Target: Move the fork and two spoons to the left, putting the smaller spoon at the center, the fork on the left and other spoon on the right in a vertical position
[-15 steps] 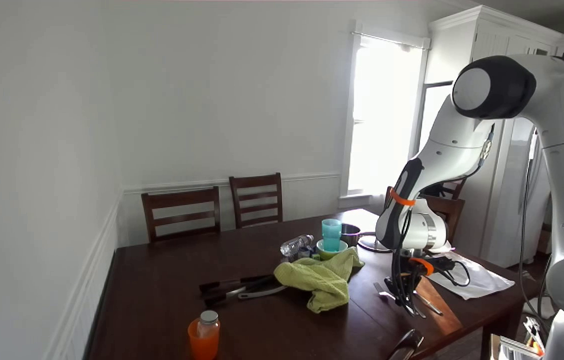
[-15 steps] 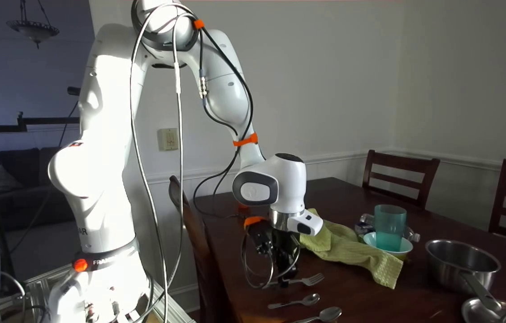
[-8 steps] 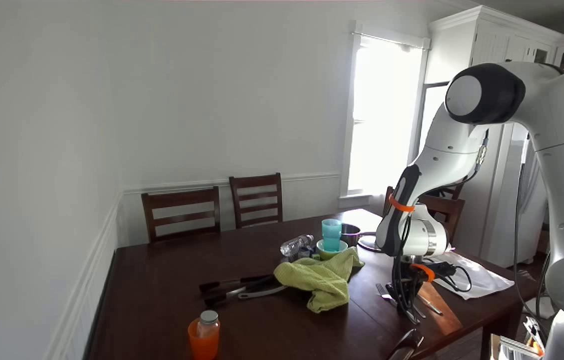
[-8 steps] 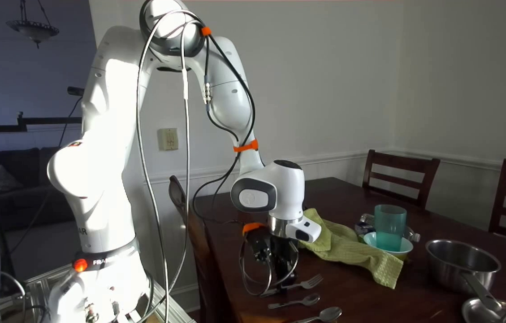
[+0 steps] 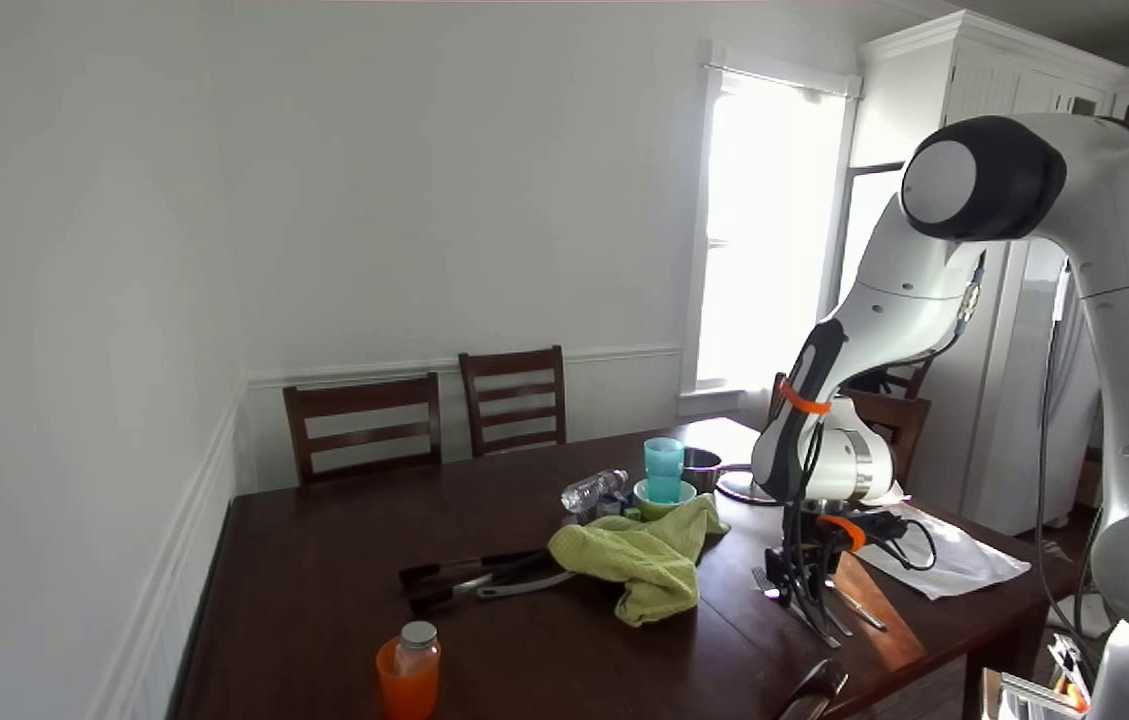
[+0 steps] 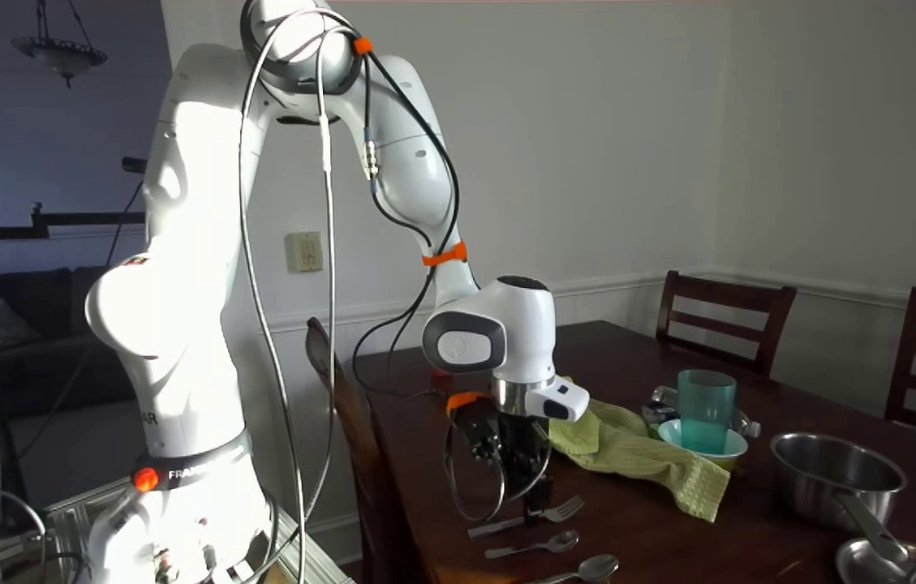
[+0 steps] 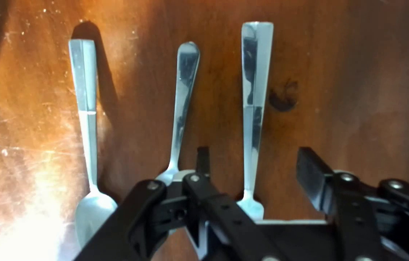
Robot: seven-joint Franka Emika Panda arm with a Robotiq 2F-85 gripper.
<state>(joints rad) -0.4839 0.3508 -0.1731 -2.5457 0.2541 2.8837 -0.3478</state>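
Note:
The fork lies on the table with its handle pointing away from my gripper. My jaws stand open around the fork's neck, with gaps on both sides, and the gripper hides the tines in the wrist view. Left of it lies the smaller spoon, its bowl partly covered by a finger. The other spoon is farthest left there, its bowl partly cut off. In an exterior view the fork, smaller spoon and other spoon lie roughly side by side beneath my gripper.
A yellow-green cloth lies close to the fork's tine end. Beyond it stand a teal cup in a bowl and a steel saucepan. Dark-handled utensils stick out from the cloth. An orange cup holds a jar.
The gripper went down with the fork, shifting it slightly. Since then the jaws have opened and the arm has risen a little, while the fork stays on the table. The spoons have not moved.

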